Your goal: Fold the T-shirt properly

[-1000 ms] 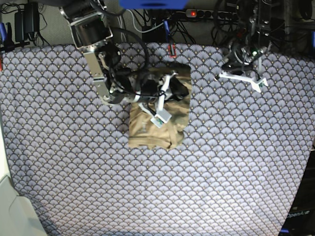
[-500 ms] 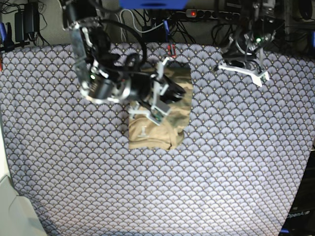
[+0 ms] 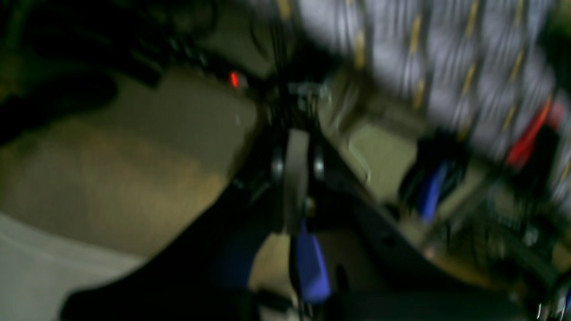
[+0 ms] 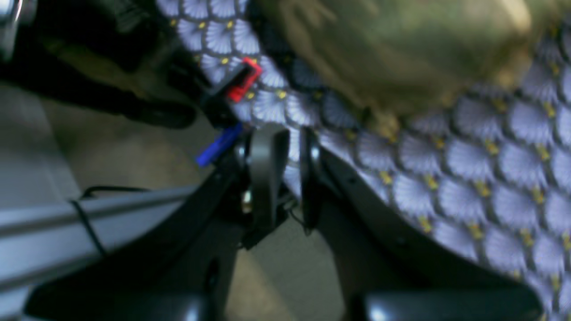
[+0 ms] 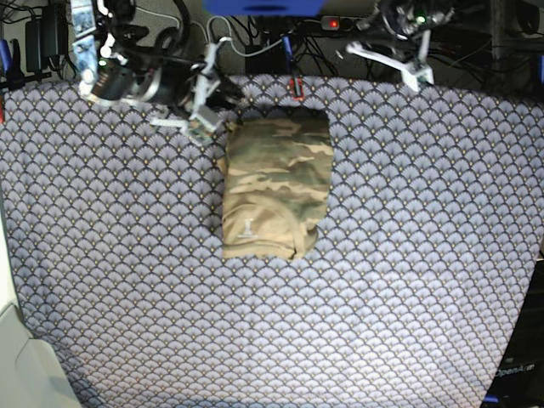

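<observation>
T-shirt (image 5: pixel 274 189): camouflage print, folded into a compact upright rectangle, lying flat on the scallop-patterned tablecloth (image 5: pixel 408 255) toward its far-middle part; held by nothing.

Right gripper (image 5: pixel 202 109): raised just beside the shirt's far corner on the base view's left, clear of the cloth; jaws a narrow gap apart, empty.

Left gripper (image 5: pixel 415 64): over the table's far edge, well apart from the shirt; jaws closed together, empty. Wrist view blurred.

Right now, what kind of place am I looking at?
Probably a robotics lab or test bench: two robot arms over a clothed table, a folded T-shirt, and a tangle of cables and a power strip behind.
</observation>
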{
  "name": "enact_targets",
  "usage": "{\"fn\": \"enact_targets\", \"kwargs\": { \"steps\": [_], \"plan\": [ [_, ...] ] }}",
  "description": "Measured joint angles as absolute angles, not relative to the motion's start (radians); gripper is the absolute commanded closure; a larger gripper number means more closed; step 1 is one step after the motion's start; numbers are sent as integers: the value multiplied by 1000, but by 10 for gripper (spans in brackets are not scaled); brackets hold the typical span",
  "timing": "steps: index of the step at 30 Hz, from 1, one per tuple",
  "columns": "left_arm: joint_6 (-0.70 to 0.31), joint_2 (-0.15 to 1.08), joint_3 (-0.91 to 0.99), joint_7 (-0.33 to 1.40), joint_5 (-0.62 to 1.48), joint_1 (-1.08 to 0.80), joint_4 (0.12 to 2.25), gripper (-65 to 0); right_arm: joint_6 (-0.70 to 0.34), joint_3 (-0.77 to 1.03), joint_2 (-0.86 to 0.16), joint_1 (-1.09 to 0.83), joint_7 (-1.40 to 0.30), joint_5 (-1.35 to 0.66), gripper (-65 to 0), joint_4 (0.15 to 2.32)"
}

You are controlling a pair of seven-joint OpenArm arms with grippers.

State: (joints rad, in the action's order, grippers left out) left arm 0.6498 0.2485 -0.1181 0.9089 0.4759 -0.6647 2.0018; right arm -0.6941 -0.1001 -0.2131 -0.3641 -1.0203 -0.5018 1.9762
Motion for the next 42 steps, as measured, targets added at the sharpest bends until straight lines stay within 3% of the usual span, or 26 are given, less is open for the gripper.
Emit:
{"fn": "enact_targets", "kwargs": {
  "steps": [15, 20, 24, 30, 42],
  "plan": [
    [651, 249, -193, 909, 468, -659, 1994, -3, -693, 189, -295, -678, -874, -476, -83, 1974],
    [650, 249, -192, 898, 468, -674, 1982, -3, -692, 220, -290, -758, -811, -303, -83, 1960],
    [651, 249, -197, 904, 468, -732, 1934, -3, -693, 214, -229, -809, -730, -150, -83, 1880],
    [651, 247, -197, 849, 466, -720, 1739, -3, -694, 216, -161, -774, -630, 30, -83, 1618],
    [644, 258, -423, 539, 476, -556, 1205, -3, -684, 210, -155, -428, -421, 85, -83, 844]
  ]
}}
